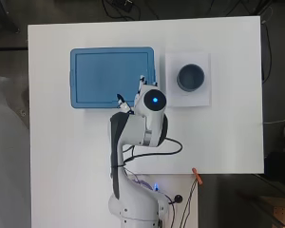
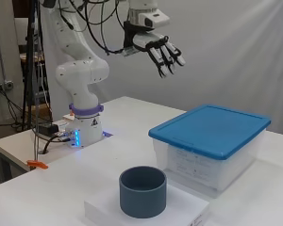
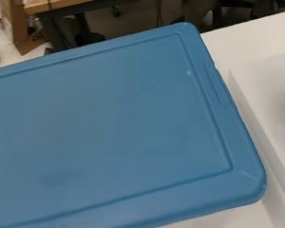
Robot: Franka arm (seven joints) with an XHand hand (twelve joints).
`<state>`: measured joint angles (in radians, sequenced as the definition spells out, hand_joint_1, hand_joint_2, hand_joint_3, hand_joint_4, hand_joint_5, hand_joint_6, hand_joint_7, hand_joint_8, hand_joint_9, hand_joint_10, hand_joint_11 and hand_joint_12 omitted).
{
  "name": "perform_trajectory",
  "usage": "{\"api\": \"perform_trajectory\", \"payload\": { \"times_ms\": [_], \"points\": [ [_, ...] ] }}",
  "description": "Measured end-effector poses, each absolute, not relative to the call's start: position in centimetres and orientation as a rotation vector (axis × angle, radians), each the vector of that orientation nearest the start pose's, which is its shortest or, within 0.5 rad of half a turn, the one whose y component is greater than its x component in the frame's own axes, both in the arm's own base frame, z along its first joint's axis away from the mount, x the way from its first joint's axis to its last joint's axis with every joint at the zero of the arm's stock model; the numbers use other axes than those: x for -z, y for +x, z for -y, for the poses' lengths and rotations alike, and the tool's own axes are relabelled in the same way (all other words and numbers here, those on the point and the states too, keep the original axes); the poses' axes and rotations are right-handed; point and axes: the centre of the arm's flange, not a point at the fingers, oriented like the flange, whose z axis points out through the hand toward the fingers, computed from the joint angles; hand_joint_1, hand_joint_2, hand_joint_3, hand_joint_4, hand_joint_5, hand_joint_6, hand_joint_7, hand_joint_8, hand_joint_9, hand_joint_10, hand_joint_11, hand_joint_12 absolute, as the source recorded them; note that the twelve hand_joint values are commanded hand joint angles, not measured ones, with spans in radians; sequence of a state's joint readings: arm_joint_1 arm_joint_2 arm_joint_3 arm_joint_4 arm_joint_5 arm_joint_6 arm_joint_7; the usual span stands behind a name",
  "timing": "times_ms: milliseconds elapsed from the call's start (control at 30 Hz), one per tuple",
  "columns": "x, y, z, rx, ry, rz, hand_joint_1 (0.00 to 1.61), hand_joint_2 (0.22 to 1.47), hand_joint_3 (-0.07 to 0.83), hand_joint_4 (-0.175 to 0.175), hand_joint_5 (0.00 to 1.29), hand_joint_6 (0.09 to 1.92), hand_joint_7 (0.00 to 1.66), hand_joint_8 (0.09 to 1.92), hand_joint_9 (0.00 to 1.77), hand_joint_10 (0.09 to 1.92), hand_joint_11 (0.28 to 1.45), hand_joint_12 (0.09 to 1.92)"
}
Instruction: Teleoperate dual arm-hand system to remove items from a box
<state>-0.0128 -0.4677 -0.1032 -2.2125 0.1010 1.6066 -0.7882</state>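
Your hand [image 2: 158, 49] hangs high in the upper middle of the side view with fingers spread and empty, probably because the box [image 2: 212, 162] at the right centre has its blue lid [image 2: 210, 129] closed, on the white table [image 2: 127, 117] before a grey wall.

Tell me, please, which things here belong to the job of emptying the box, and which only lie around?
Belong to the job:
box, closed
blue lid
hand, open, above the box

Only lying around:
grey cup
white pad under the cup
orange clamp
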Motion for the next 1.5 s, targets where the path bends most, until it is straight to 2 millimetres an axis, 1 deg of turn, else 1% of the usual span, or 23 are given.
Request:
{"api": "perform_trajectory", "payload": {
  "times_ms": [67, 167, 267, 333, 367, 467, 500, 567, 600, 667, 800, 933, 1067, 1167, 1300, 1500],
  "points": [
    [-54.4, 40.0, 4.2, -0.095, -2.791, 0.927, 0.21, 0.87, -0.004, -0.082, 0.4, 0.09, 0.74, 0.09, 1.0, 0.09, 0.58, 0.09],
    [-53.8, 40.8, 4.3, -0.107, -2.807, 0.855, 0.21, 0.87, -0.001, -0.075, 0.43, 0.09, 0.79, 0.09, 1.04, 0.09, 0.6, 0.09],
    [-53.0, 41.4, 4.5, -0.132, -2.813, 0.79, 0.22, 0.89, 0.001, -0.076, 0.46, 0.09, 0.94, 0.09, 1.19, 0.09, 0.7, 0.09],
    [-52.2, 41.8, 4.8, -0.152, -2.809, 0.747, 0.22, 0.89, 0.0, -0.073, 0.49, 0.09, 1.0, 0.09, 1.25, 0.09, 0.75, 0.09],
    [-51.7, 42.1, 5.1, -0.159, -2.806, 0.727, 0.21, 0.88, -0.002, -0.076, 0.45, 0.09, 0.93, 0.09, 1.2, 0.09, 0.73, 0.09],
    [-50.2, 43.0, 6.1, -0.177, -2.797, 0.665, 0.15, 0.83, -0.017, -0.082, 0.19, 0.09, 0.53, 0.09, 0.8, 0.09, 0.54, 0.09],
    [-49.6, 43.3, 6.5, -0.182, -2.797, 0.644, 0.14, 0.82, -0.018, -0.08, 0.12, 0.09, 0.41, 0.09, 0.69, 0.09, 0.5, 0.09],
    [-48.5, 43.9, 7.3, -0.191, -2.799, 0.605, 0.13, 0.81, -0.016, -0.069, 0.06, 0.09, 0.25, 0.09, 0.52, 0.09, 0.48, 0.09],
    [-47.9, 44.2, 7.7, -0.196, -2.801, 0.584, 0.13, 0.81, -0.014, -0.064, 0.05, 0.09, 0.21, 0.09, 0.47, 0.09, 0.47, 0.09],
    [-46.8, 44.8, 8.4, -0.211, -2.804, 0.541, 0.13, 0.81, -0.008, -0.058, 0.05, 0.09, 0.19, 0.09, 0.43, 0.09, 0.48, 0.09],
    [-44.2, 45.4, 9.3, -0.259, -2.8, 0.475, 0.12, 0.83, 0.0, -0.052, 0.07, 0.09, 0.21, 0.09, 0.44, 0.09, 0.5, 0.09],
    [-42.2, 45.2, 10.0, -0.291, -2.792, 0.438, 0.12, 0.84, 0.004, -0.05, 0.08, 0.09, 0.22, 0.09, 0.45, 0.09, 0.51, 0.09],
    [-41.2, 44.3, 11.2, -0.269, -2.785, 0.391, 0.14, 0.85, 0.006, -0.046, 0.1, 0.09, 0.23, 0.09, 0.43, 0.09, 0.5, 0.09],
    [-41.0, 43.4, 12.1, -0.231, -2.774, 0.356, 0.15, 0.84, 0.003, -0.045, 0.1, 0.09, 0.23, 0.09, 0.42, 0.09, 0.48, 0.09],
    [-41.0, 42.3, 12.7, -0.18, -2.753, 0.331, 0.16, 0.84, 0.002, -0.049, 0.1, 0.09, 0.23, 0.09, 0.4, 0.09, 0.47, 0.09],
    [-40.9, 41.6, 13.4, -0.112, -2.732, 0.323, 0.16, 0.85, 0.006, -0.061, 0.1, 0.09, 0.23, 0.09, 0.4, 0.09, 0.47, 0.09]
  ]
}}
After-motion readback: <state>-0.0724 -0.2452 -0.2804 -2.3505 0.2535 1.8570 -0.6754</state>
